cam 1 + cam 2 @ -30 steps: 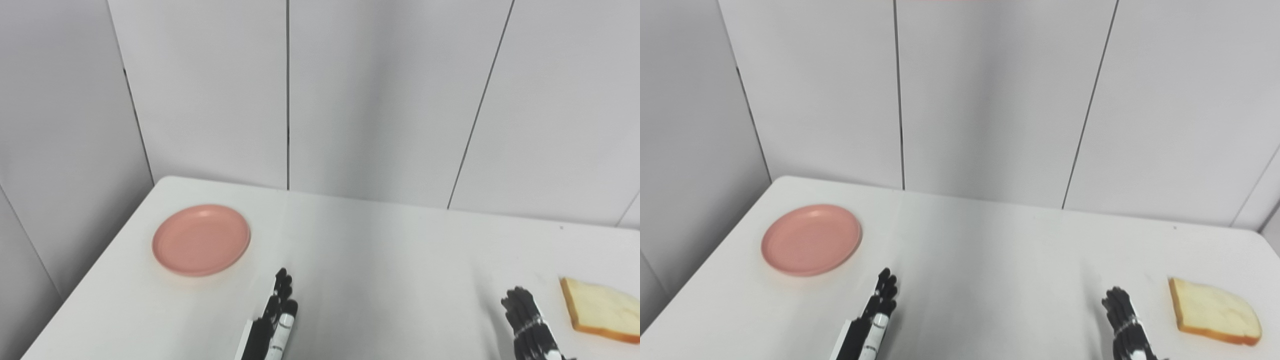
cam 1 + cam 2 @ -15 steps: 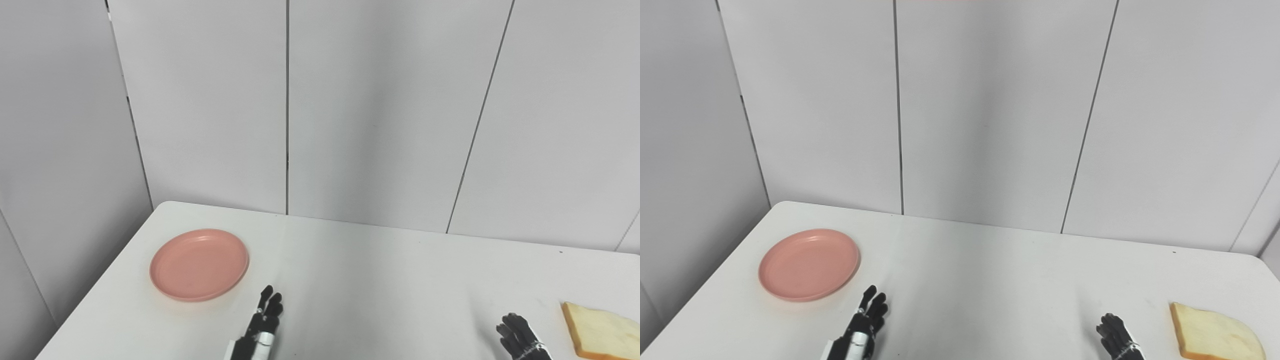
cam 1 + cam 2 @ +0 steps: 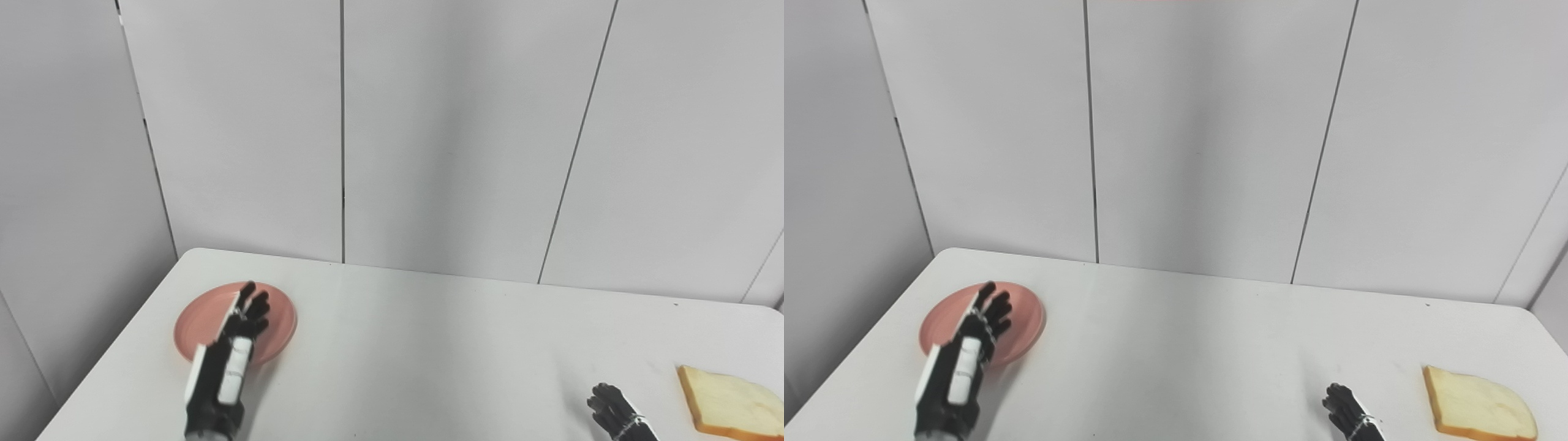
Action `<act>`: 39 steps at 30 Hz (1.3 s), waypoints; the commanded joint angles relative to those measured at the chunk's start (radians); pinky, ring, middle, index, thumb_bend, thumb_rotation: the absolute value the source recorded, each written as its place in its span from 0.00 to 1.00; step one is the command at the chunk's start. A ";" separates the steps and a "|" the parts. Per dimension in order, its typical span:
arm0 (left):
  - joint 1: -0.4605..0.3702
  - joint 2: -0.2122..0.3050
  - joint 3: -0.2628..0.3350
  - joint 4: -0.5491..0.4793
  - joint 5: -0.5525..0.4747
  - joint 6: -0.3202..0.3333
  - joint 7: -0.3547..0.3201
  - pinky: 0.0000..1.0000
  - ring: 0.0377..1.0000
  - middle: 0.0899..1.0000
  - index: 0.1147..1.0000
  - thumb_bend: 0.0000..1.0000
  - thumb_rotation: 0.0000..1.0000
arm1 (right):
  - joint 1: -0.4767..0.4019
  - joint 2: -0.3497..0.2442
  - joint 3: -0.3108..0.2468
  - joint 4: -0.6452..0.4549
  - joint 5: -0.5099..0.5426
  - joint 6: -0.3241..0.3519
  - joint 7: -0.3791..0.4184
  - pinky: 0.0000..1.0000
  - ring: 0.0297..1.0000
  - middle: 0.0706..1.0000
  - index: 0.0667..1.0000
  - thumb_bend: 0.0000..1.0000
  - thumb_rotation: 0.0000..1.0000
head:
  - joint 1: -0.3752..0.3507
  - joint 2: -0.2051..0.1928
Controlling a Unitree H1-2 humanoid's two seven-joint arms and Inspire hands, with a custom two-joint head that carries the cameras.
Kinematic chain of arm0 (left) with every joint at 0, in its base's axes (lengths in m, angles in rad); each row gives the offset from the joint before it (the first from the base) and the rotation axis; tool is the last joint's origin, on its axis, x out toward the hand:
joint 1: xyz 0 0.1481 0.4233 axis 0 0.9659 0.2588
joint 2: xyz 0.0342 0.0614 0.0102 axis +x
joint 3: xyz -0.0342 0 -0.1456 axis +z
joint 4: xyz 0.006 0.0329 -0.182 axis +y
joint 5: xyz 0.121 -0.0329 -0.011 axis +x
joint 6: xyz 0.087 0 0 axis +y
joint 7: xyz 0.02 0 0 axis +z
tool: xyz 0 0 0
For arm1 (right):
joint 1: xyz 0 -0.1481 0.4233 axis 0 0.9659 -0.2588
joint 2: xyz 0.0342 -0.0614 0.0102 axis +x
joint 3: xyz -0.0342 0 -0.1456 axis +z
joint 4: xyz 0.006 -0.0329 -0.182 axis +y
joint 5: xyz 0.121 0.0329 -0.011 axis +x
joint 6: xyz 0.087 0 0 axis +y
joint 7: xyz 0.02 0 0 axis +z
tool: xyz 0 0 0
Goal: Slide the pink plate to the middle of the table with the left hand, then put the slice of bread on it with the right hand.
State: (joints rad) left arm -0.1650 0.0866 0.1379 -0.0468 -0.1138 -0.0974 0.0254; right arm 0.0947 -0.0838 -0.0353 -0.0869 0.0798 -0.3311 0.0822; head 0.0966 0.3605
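The pink plate (image 3: 278, 321) lies on the white table (image 3: 429, 343) at the far left. My left hand (image 3: 242, 324) is stretched out over the plate with its fingers apart and straight, holding nothing; it covers the plate's middle. I cannot tell whether it touches the plate. The slice of bread (image 3: 729, 404) lies flat at the table's right edge. My right hand (image 3: 615, 413) rests low at the bottom edge, left of the bread and apart from it, fingers extended and empty; it also shows in the right eye view (image 3: 1347, 413).
Grey panel walls stand behind the table. The table's left edge (image 3: 116, 343) runs close to the plate, and its right corner (image 3: 1528, 318) lies just past the bread.
My left hand has moved left and forward, from the table's middle front to above the pink plate. The right hand has stayed low near the bread. The camera has tilted up a little.
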 commanded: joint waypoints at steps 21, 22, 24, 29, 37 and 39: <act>-0.414 0.219 0.149 0.246 0.011 0.044 0.058 0.94 0.92 0.90 0.87 0.99 0.88 | 0.022 0.036 0.018 0.207 -0.020 -0.031 -0.024 0.86 0.84 0.85 0.82 0.81 0.95 | 0.000 0.012; -0.422 0.244 0.143 0.300 0.032 -0.008 0.048 0.92 0.92 0.90 0.87 0.98 0.88 | 0.023 0.036 0.018 0.205 -0.020 -0.030 -0.023 0.86 0.84 0.85 0.82 0.81 0.95 | 0.000 0.013; -0.434 0.280 0.132 0.379 0.066 -0.086 0.037 0.84 0.89 0.89 0.86 0.95 0.89 | 0.025 0.035 0.018 0.201 -0.017 -0.028 -0.022 0.86 0.84 0.85 0.82 0.81 0.95 | 0.001 0.015; -0.484 0.342 0.135 0.591 0.044 -0.202 0.006 0.82 0.85 0.87 0.85 0.90 0.83 | 0.025 0.032 0.018 0.198 -0.020 -0.026 -0.023 0.85 0.83 0.84 0.81 0.81 0.95 | 0.002 0.018; -0.547 0.363 0.201 0.778 -0.078 -0.149 -0.017 0.87 0.95 0.96 0.93 0.96 0.86 | 0.025 0.028 0.018 0.199 -0.013 -0.025 -0.016 0.85 0.83 0.84 0.82 0.81 0.96 | 0.005 0.025; -0.544 0.354 0.217 0.797 -0.107 -0.143 -0.018 0.86 0.94 0.93 0.90 0.94 0.84 | 0.027 0.027 0.018 0.196 -0.012 -0.023 -0.015 0.85 0.83 0.84 0.82 0.82 0.96 | 0.000 0.027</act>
State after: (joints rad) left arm -0.6224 0.4013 0.3317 0.7660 -0.1795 -0.2162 0.0195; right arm 0.0970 -0.0842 -0.0291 -0.0870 0.0666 -0.3347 0.0670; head 0.0967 0.3865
